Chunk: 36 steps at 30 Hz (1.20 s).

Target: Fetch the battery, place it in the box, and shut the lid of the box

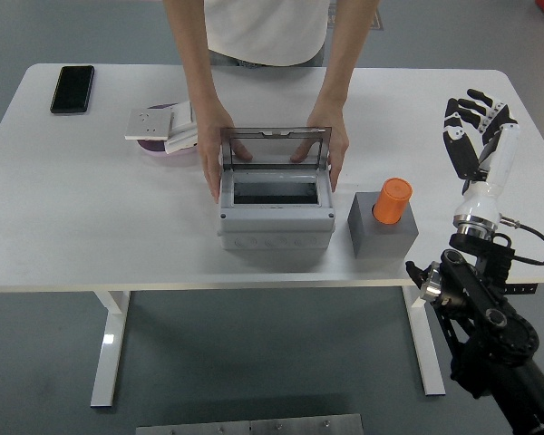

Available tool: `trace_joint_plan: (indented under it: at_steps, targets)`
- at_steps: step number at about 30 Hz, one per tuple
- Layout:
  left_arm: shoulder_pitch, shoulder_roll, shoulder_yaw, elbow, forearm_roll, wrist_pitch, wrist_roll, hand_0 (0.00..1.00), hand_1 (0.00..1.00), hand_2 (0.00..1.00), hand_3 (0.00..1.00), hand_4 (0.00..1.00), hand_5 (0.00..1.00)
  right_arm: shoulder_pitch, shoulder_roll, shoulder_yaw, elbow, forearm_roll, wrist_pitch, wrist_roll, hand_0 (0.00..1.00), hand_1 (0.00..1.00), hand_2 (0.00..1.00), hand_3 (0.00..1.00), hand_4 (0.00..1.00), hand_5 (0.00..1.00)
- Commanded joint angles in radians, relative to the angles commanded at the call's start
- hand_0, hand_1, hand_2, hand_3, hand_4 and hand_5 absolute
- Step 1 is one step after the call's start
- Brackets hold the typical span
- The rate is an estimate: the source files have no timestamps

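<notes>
Orange battery (393, 199) upright in grey holder (383, 232), just right of open-lidded grey box (276, 217) steadied by person's hands (216, 136). Right hand (476, 131) raised, fingers spread, empty. No legible writing.

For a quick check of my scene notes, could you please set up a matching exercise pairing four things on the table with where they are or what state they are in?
Things:
1. phone
2. battery
3. box
4. right hand

Places or states:
A. lid up, steadied on both sides by a person's hands
B. open, raised over the table's right edge, holding nothing
C. flat at the far left corner
D. upright in a grey block right of the box

Pairs: 1-C, 2-D, 3-A, 4-B
</notes>
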Motion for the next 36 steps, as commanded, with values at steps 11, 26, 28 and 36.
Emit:
trace_joint_plan:
  at_steps: [11, 26, 28, 36]
  targets:
    - [0.004, -0.001, -0.005, -0.001, 0.010, -0.002, 0.005, 0.623, 0.740, 0.573, 0.499, 0.341, 0.002, -0.011, 0.000, -0.042, -0.064, 0.100, 0.002, 0.000, 0.624, 0.548, 0.585, 0.617, 0.752, 0.308]
    - [0.002, -0.003, -0.011, -0.001, 0.022, -0.005, 0.009, 0.623, 0.740, 0.573, 0.498, 0.341, 0.002, -0.016, 0.000, -0.134, -0.059, 0.105, 0.069, -0.012, 0.649, 0.583, 0.607, 0.623, 0.794, 0.363]
    - [0.001, -0.004, -0.011, 0.000, 0.023, -0.006, 0.009, 0.623, 0.740, 0.573, 0.498, 0.341, 0.002, -0.018, 0.000, -0.145, -0.058, 0.094, 0.070, -0.021, 0.649, 0.583, 0.607, 0.623, 0.794, 0.363]
    - [-0.001, -0.005, -0.014, 0.000, 0.030, -0.008, 0.011, 0.623, 0.740, 0.573, 0.499, 0.342, 0.002, -0.023, 0.000, -0.186, -0.053, 0.035, 0.070, -0.071, 0.689, 0.619, 0.627, 0.661, 0.830, 0.343]
